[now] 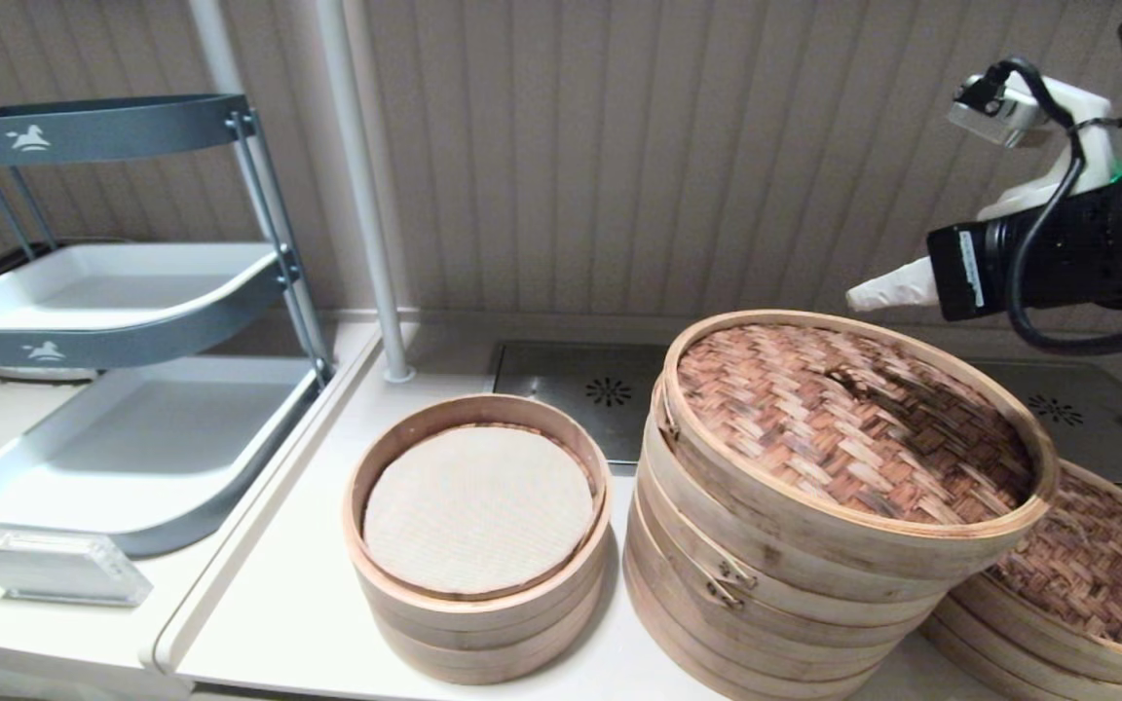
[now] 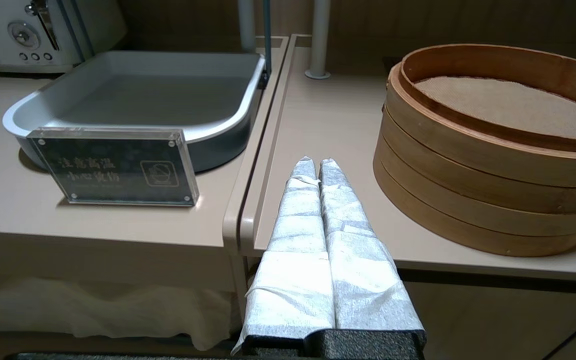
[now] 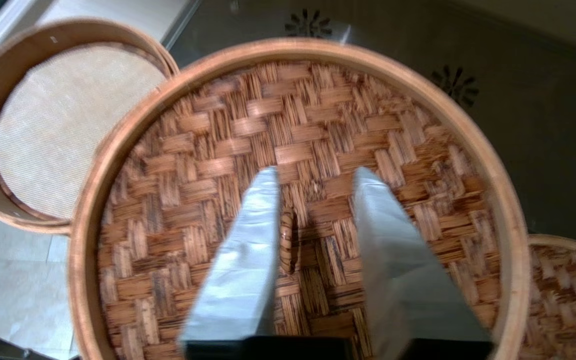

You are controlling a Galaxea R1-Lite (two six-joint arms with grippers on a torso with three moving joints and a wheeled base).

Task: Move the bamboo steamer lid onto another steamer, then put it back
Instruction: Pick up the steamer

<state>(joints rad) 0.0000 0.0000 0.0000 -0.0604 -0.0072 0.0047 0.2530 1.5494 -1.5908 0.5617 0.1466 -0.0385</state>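
Bamboo: three steamers (image 1: 785, 545), two dark lids (image 1: 853, 428).

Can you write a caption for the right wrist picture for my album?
Open right claw hovering over the bamboo steamer lid, fingers either side of its centre loop.

Black right arm (image 1: 1058, 258) with looped black cable (image 1: 1043, 209), white camera housing (image 1: 1028, 102), and silvery-white wrapped fingers (image 3: 238, 270).

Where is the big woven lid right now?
In the head view the bamboo steamer lid sits tilted on top of the tall steamer stack right of centre, beside the cloth-lined steamer, below the right gripper.
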